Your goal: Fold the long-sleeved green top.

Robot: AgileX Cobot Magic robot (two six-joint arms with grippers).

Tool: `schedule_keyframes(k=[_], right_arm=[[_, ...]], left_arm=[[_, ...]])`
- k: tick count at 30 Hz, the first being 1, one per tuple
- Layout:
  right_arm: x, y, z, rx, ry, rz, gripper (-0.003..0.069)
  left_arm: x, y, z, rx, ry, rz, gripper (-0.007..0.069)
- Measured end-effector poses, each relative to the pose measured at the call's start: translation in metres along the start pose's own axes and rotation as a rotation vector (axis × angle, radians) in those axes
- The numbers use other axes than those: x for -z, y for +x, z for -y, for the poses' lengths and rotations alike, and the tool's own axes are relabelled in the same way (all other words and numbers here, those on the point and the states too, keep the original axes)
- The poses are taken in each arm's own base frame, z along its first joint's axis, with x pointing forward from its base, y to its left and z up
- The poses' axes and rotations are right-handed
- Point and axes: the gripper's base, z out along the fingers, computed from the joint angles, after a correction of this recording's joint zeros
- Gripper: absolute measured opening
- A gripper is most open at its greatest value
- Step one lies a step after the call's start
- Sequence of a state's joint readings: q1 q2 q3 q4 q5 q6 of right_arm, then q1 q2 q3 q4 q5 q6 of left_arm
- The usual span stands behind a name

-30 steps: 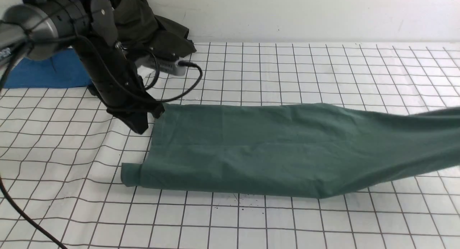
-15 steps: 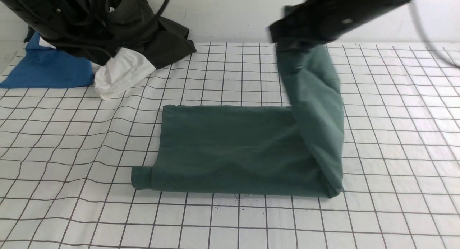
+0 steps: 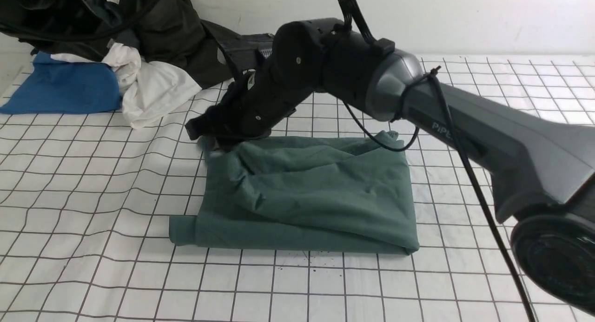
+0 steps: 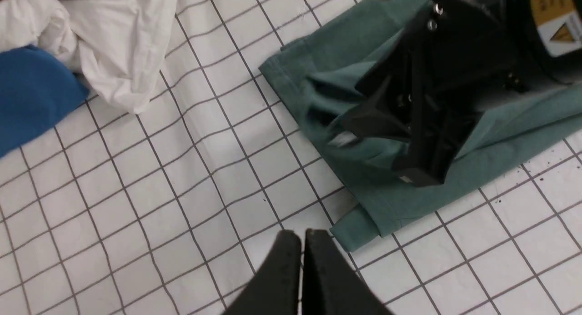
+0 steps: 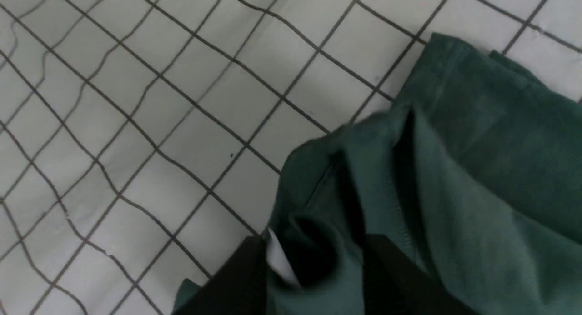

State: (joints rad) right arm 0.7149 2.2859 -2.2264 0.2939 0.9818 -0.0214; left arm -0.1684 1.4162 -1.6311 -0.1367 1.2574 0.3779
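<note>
The green long-sleeved top [image 3: 307, 192] lies folded at the centre of the front view; the right gripper [image 5: 313, 278], jaws parted, straddles bunched cloth at its upper-left corner; the left gripper [image 4: 302, 247] is closed on nothing; lifting off could snag that bunch and drag the fold open.

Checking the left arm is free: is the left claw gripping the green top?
No, the left claw hangs shut over the grid cloth, clear of the green long-sleeved top.
</note>
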Motion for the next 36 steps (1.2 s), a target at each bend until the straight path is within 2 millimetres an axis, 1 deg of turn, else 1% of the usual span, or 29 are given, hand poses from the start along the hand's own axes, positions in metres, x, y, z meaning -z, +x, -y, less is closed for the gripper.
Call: schedule_keyframes(k=[2,3,4,6,7,9,11,12,14,15,17,19,20,22,23,26,27,28,29,30,31,33,36], right_arm=[[0.017,-0.011,-0.004,0.03,0.006,0.021,0.0426],[0.019,-0.012,-0.004,0.04,0.012,0.02,0.0442],[0.032,-0.017,-0.005,0.074,0.041,0.016,0.0487],[0.05,-0.021,0.0,0.119,0.105,-0.014,0.0515],[0.058,-0.023,0.004,0.143,0.152,-0.024,0.0517],[0.068,-0.027,0.022,0.183,0.271,-0.031,0.05],[0.072,-0.025,0.038,0.188,0.342,-0.052,0.0459],[0.073,-0.025,0.042,0.184,0.352,-0.055,0.0447],[0.071,-0.017,0.063,0.15,0.378,-0.102,0.0349],[0.07,-0.016,0.064,0.146,0.376,-0.106,0.034],[0.058,0.002,0.082,0.1,0.358,-0.194,0.0208],[0.049,0.016,0.09,0.078,0.343,-0.256,0.0132],[0.041,0.028,0.095,0.066,0.333,-0.309,0.0078],[0.027,0.053,0.103,0.045,0.32,-0.408,0.0015],[0.021,0.063,0.105,0.039,0.318,-0.444,0.0006],[0.008,0.091,0.109,0.022,0.307,-0.545,-0.001],[0.003,0.103,0.11,0.013,0.298,-0.588,-0.0013],[0.002,0.107,0.11,0.012,0.297,-0.599,-0.0013],[-0.003,0.117,0.111,0.009,0.29,-0.622,-0.0013],[-0.005,0.12,0.111,0.009,0.289,-0.616,-0.0013],[-0.003,0.121,0.11,0.01,0.287,-0.608,-0.0013],[-0.003,0.122,0.11,0.012,0.287,-0.603,-0.0014],[0.0,0.122,0.11,0.022,0.29,-0.599,-0.0014]], left_arm=[[-0.005,0.003,0.0,0.003,0.007,-0.02,-0.0007],[-0.006,0.004,0.0,0.003,0.009,-0.024,-0.0007],[-0.01,0.006,0.001,0.006,0.014,-0.035,-0.0007],[-0.016,0.009,0.002,0.013,0.03,-0.046,-0.0007],[-0.019,0.01,0.003,0.021,0.041,-0.043,-0.0007],[-0.029,0.011,0.005,0.04,0.07,-0.029,-0.0007],[-0.043,0.012,0.008,0.059,0.11,-0.015,-0.0007],[-0.045,0.013,0.009,0.062,0.119,-0.017,-0.0007],[-0.071,0.015,0.013,0.054,0.148,-0.029,-0.0007],[-0.074,0.015,0.014,0.053,0.149,-0.028,-0.0007],[-0.107,0.018,0.021,0.044,0.175,-0.065,-0.0007],[-0.126,0.018,0.026,0.038,0.188,-0.091,-0.0007],[-0.142,0.018,0.03,0.028,0.199,-0.111,-0.0007],[-0.17,0.018,0.037,0.007,0.204,-0.146,-0.0007],[-0.179,0.018,0.039,-0.002,0.201,-0.153,-0.0007],[-0.215,0.025,0.041,-0.02,0.188,-0.208,-0.0007],[-0.23,0.03,0.041,-0.022,0.181,-0.246,-0.0007],[-0.235,0.032,0.041,-0.016,0.182,-0.26,-0.0007],[-0.25,0.04,0.04,-0.015,0.171,-0.316,-0.0007],[-0.261,0.047,0.04,-0.004,0.17,-0.371,-0.0007],[-0.268,0.053,0.04,0.003,0.17,-0.419,-0.0007],[-0.275,0.061,0.041,0.016,0.174,-0.479,-0.0007],[-0.272,0.061,0.04,0.022,0.172,-0.494,-0.0007]])
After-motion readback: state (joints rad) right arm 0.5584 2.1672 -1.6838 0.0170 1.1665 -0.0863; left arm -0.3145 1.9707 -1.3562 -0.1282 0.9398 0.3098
